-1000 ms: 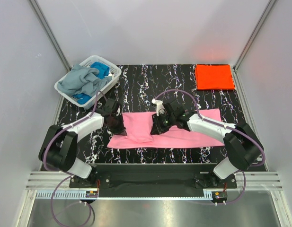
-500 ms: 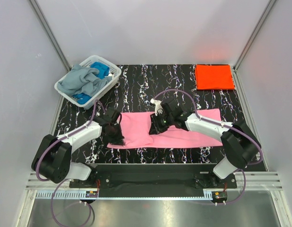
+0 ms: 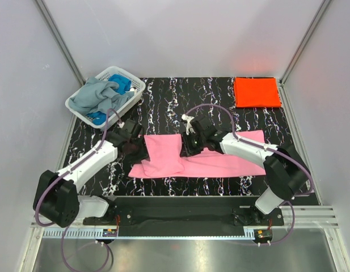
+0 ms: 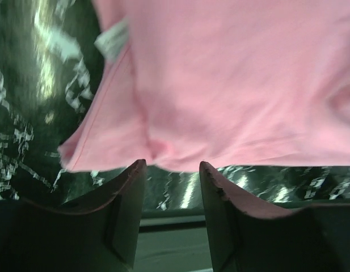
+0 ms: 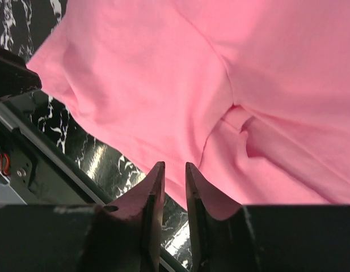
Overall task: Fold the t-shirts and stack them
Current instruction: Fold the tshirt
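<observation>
**A:** From above, where is the pink shirt?

**B:** The pink shirt (image 3: 220,161) lies spread sideways on the black marbled table (image 3: 180,102). Its left part is folded over onto itself as a flap.

**A:** And the arms?

**B:** The left gripper (image 3: 135,148) is at the pink shirt's left edge. The right gripper (image 3: 192,141) is over its far edge, just beside the flap's right side. This view cannot show how far either pincer gapes.

**A:** Other shirts?

**B:** An orange-red shirt (image 3: 257,92) lies folded square, well apart from the pink shirt, beyond its far right corner. Beyond the pink shirt's far left corner stands a white basket (image 3: 136,94) holding a grey-blue shirt (image 3: 95,97) and a blue shirt (image 3: 122,84).

**A:** What about the left wrist camera?

**B:** The 2 fingers (image 4: 126,198) stand moderately wide apart with nothing between them. The pink shirt's hem lies just past their tips, and dark table shows under the gap. A white tag (image 4: 111,41) sits at the pink cloth's upper left edge.

**A:** Right wrist camera?

**B:** Its fingers (image 5: 152,198) leave only a narrow slit, and I see no cloth caught in it. Pink cloth fills most of the view beyond them, with a crease and a small pucker to the right of the fingertips. Marbled table shows past the pink shirt's lower left edge.
</observation>
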Tool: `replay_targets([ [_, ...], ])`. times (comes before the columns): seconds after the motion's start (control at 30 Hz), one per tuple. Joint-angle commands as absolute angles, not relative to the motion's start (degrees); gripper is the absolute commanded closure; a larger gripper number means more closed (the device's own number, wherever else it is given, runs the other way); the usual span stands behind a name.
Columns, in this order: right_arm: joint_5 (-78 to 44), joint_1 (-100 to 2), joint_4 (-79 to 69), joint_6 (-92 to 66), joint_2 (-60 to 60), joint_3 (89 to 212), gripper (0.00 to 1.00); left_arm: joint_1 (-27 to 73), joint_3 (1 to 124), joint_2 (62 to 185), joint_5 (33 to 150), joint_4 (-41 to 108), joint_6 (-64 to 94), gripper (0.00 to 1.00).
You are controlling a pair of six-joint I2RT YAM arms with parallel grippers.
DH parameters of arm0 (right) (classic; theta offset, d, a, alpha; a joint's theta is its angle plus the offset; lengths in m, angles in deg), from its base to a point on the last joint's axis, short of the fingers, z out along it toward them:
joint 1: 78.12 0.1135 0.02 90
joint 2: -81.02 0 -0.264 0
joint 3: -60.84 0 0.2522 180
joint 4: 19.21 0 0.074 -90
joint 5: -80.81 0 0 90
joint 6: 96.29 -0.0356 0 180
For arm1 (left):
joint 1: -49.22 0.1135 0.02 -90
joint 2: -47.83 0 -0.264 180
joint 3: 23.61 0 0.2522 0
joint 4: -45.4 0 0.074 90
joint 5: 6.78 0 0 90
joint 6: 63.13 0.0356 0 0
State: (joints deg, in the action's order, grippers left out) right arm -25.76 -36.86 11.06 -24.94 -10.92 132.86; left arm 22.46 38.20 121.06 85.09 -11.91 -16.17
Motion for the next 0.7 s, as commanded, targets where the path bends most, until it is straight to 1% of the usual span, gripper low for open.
replay_targets([
  [0.0,-22.7,-36.5,10.2,-28.5,-14.8,137.9,0.73,22.6,43.1,122.9,82.9,-5.3,-14.3,0.52],
  [0.17,-21.8,-36.6,7.3,-30.0,-20.9,140.5,0.73,25.3,45.6,133.7,81.7,-0.1,-14.1,0.52],
  [0.27,-16.8,-37.6,6.9,-31.8,-23.3,140.4,0.75,27.1,48.7,140.2,79.0,-0.6,-13.5,0.52],
  [0.4,-11.4,-39.3,5.0,-33.9,-20.9,136.8,0.75,29.1,52.4,147.0,77.0,-2.4,-13.1,0.52],
  [0.57,-12.3,-39.4,4.1,-33.4,-17.2,134.8,0.73,29.7,55.2,149.9,75.3,-4.0,-13.6,0.51],
  [0.67,-10.5,-40.2,7.5,-33.7,-14.3,136.2,0.72,29.7,56.6,149.4,75.1,-5.3,-13.5,0.51],
])
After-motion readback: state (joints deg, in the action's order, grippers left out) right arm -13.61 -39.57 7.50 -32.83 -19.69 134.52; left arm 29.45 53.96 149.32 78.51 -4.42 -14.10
